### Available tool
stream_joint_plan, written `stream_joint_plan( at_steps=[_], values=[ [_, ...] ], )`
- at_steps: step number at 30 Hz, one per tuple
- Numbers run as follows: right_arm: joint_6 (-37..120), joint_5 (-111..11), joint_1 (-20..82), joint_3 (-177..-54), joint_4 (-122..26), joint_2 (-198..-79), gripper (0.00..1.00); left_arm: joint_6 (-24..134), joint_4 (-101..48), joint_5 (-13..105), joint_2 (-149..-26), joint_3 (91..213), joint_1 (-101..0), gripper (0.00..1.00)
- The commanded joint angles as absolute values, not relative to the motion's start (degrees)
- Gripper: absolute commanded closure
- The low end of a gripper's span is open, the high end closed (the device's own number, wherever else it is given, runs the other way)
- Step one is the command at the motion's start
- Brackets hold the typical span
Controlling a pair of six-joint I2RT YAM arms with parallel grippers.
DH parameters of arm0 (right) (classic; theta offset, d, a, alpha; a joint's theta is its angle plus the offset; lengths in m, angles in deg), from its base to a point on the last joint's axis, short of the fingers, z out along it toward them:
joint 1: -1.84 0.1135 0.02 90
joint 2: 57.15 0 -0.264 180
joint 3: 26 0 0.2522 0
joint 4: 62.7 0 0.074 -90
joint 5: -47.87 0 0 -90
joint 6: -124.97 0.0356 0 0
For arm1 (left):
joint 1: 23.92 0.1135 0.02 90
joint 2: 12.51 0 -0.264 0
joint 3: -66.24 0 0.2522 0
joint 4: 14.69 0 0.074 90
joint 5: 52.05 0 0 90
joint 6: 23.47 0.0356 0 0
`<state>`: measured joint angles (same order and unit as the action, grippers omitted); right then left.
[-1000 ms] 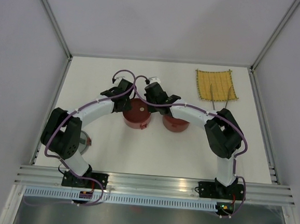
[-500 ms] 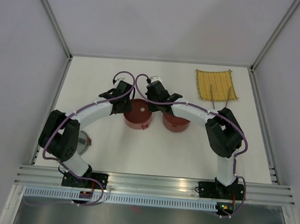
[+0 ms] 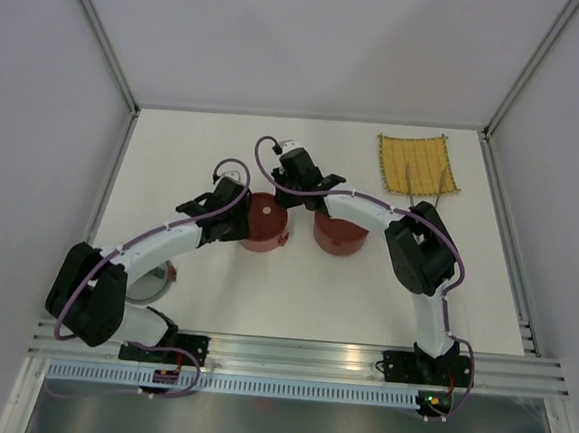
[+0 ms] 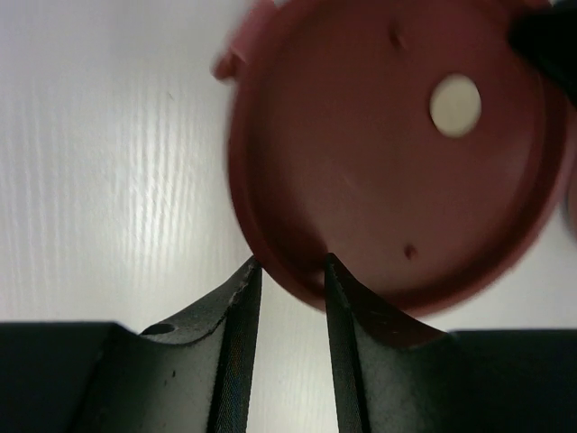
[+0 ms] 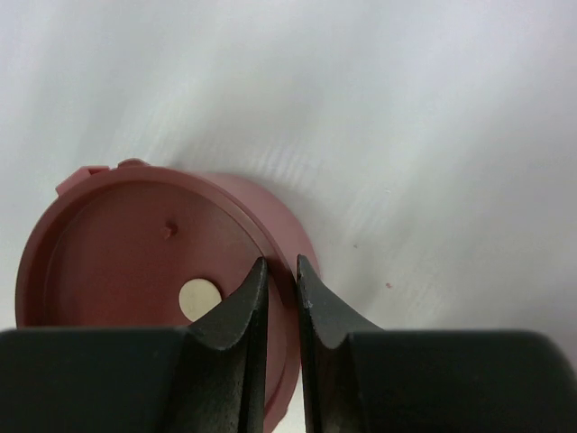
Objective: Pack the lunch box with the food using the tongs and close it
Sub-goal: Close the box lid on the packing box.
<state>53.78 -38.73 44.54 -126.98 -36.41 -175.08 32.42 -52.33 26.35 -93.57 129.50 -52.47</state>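
Two dark-red lunch box bowls stand mid-table. The left bowl (image 3: 266, 225) wears its flat red lid (image 4: 379, 153) with a pale knob (image 5: 199, 299). My left gripper (image 4: 290, 263) is open at the lid's near-left rim, which lies just past its tips; bare table shows between the fingers. My right gripper (image 5: 281, 262) hovers over the far rim of the lid (image 5: 135, 253), jaws a narrow gap apart and holding nothing. The second bowl (image 3: 340, 235) stands to the right. The tongs (image 3: 409, 183) lie on the yellow mat's near edge. The food is hidden.
The yellow woven mat (image 3: 417, 163) lies at the back right. A round steel-looking thing (image 3: 157, 282) sits partly under my left arm near the left front. A metal frame rail (image 3: 299, 353) runs along the near edge, and white walls close the other sides.
My left arm has drawn back toward the near left, away from the bowl. My right gripper has let its jaws part and shifted a little toward the back. The lid stays on the left bowl.
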Motion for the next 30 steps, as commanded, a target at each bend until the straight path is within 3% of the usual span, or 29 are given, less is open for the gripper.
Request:
stream_joint_plan(
  at_steps=[1, 9, 14, 17, 21, 24, 30],
  values=[
    [52.73, -44.50, 45.61, -127.30, -29.87, -183.09, 0.81, 28.83, -60.18, 32.32, -90.30, 125.62, -56.69, 0.60],
    [52.37, -46.08, 47.37, -131.51, -31.89, -185.37, 0.80, 23.99, -63.08, 25.65, -89.41, 121.93, -60.65, 0.60],
    [52.29, -44.69, 47.81, -138.96, -28.48, -187.93, 0.79, 26.01, -63.52, 21.35, -87.48, 126.22, -60.65, 0.60],
    [52.11, -40.11, 47.02, -143.99, -23.13, -188.72, 0.72, 28.82, -67.12, 17.56, -87.57, 134.21, -60.48, 0.54],
    [53.07, -44.13, 44.21, -145.67, -22.75, -184.35, 0.47, 31.64, -69.32, 17.47, -87.66, 140.46, -60.21, 0.46],
    [52.64, -45.38, 43.06, -145.58, -21.70, -181.18, 0.35, 31.38, -70.29, 17.12, -87.83, 141.61, -59.60, 0.41],
    [53.95, -42.57, 42.89, -142.95, -19.15, -175.20, 0.32, 32.60, -70.56, 17.82, -84.85, 142.58, -53.37, 0.38]
  ],
)
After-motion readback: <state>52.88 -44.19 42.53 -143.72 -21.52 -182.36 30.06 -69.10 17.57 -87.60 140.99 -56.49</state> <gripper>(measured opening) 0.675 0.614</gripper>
